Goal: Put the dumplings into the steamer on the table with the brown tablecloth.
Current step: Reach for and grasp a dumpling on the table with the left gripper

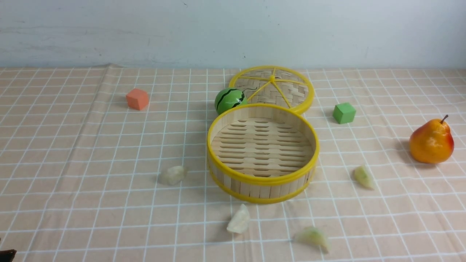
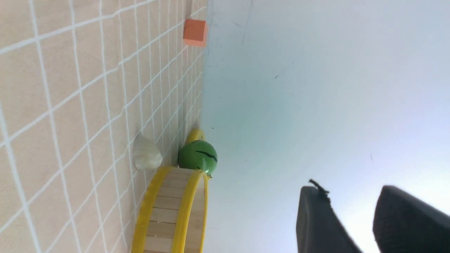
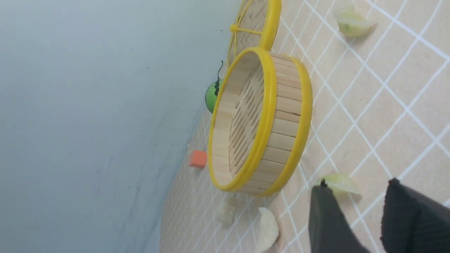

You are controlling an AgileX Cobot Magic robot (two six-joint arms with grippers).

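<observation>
The steamer (image 1: 262,182) stands mid-table on the brown tablecloth (image 1: 72,153), its slat floor bare. Around it lie several dumplings: a whitish one (image 1: 172,175) to its left, a whitish one (image 1: 239,220) in front, a pale green one (image 1: 314,238) front right, a pale green one (image 1: 363,177) to its right. Only the tip of my left gripper shows in the front view. My left gripper (image 2: 351,189) is open and empty, against the wall, apart from the steamer (image 2: 175,211) and a whitish dumpling (image 2: 146,154). My right gripper (image 3: 358,184) is open, with a green dumpling (image 3: 339,181) on the cloth just past one fingertip.
The woven lid (image 1: 271,89) lies behind the steamer with a watermelon ball (image 1: 229,100) beside it. An orange cube (image 1: 137,99) sits far left, a green cube (image 1: 344,112) right of the lid, a pear (image 1: 431,142) at the right edge.
</observation>
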